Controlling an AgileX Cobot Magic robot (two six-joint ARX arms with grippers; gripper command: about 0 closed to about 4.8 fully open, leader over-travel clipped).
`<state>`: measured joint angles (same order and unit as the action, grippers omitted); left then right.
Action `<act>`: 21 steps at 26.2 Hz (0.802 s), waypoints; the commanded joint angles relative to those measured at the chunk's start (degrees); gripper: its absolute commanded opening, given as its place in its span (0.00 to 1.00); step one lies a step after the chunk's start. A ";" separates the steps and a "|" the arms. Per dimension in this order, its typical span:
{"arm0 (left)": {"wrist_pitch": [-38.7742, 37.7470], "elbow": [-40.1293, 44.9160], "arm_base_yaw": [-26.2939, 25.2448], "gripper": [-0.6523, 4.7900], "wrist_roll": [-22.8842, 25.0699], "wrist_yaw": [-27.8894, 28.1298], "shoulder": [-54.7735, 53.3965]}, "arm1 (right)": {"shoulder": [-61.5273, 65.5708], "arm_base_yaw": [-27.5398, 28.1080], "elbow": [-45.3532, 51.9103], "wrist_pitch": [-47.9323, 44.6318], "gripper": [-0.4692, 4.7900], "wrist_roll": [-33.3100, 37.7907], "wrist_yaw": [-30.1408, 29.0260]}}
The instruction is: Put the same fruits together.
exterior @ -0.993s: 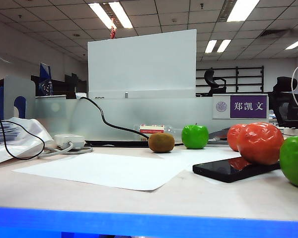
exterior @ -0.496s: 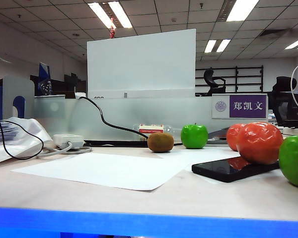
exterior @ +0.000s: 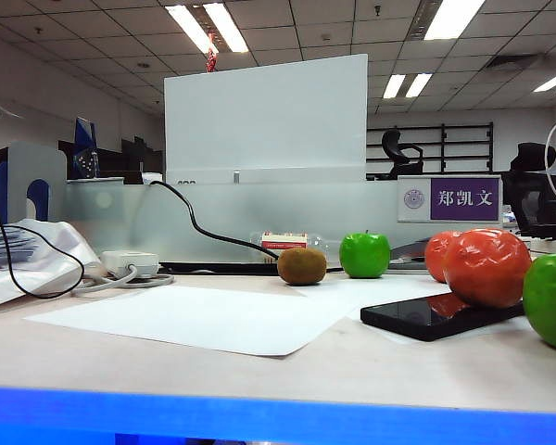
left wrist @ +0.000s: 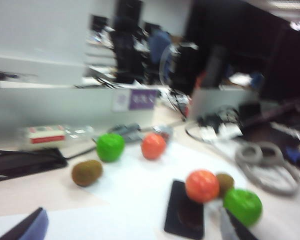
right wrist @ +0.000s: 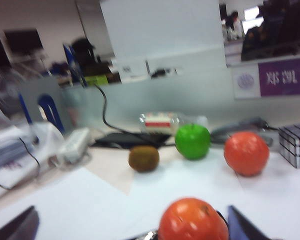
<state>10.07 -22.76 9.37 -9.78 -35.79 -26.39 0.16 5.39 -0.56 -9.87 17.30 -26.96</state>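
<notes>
Exterior view: 0 pairs sorted | far kiwi beside far apple | near kiwi, orange-red fruit, apple clustered | left gripper, right gripper spread wide, empty | all 3 pairings outstanding

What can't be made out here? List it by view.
- Exterior view: second kiwi hidden behind the near orange-red fruit; near green apple cut by the edge; neither gripper in frame.
- Left wrist view: blurred; second kiwi half hidden by fruit; left gripper shows only fingertips at the edge.
- Right wrist view: puzzle cube cropped; phone mostly hidden behind fruit; right gripper mostly cropped.
</notes>
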 commanded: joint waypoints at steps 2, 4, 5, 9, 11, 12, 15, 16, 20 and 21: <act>-0.96 -5.31 6.82 1.00 8.66 -0.70 -13.05 | -0.07 -0.15 0.11 -5.55 1.00 3.87 -0.37; -0.17 -6.93 9.27 1.00 10.51 0.42 -20.26 | -0.07 -0.22 -0.09 -5.84 1.00 5.75 -0.59; 1.40 -7.87 10.60 1.00 11.72 0.42 -25.68 | -0.07 -0.24 -0.37 -5.86 1.00 5.86 -1.81; 5.99 -13.88 15.69 1.00 14.62 -2.29 -42.71 | -0.07 -2.01 -1.20 -6.21 1.00 6.73 -2.71; 6.80 -18.99 19.37 1.00 17.75 -3.23 -50.71 | -0.07 -3.10 -1.18 -5.42 1.00 6.69 -2.54; 7.10 -21.05 20.48 1.00 18.88 -3.17 -53.11 | -0.07 -3.34 -1.18 -4.74 1.00 6.69 -2.56; 9.73 -28.83 24.15 1.00 20.94 -0.09 -61.94 | -0.07 -3.34 -1.18 -3.43 1.00 6.71 -2.71; 10.01 -30.18 24.55 1.00 22.10 0.02 -63.45 | -0.07 -3.34 -1.18 -3.43 1.00 6.73 -2.78; 11.89 -36.46 27.36 1.00 24.85 0.00 -70.88 | -0.07 -3.69 -1.18 -3.15 1.00 6.73 -2.56; 11.87 -39.01 28.20 1.00 24.92 -0.04 -73.83 | -0.07 -3.69 -1.18 -2.47 1.00 6.73 -2.54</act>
<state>21.17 -59.96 37.06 14.57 -35.73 -98.56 0.16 1.78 -1.50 -12.47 23.79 -29.56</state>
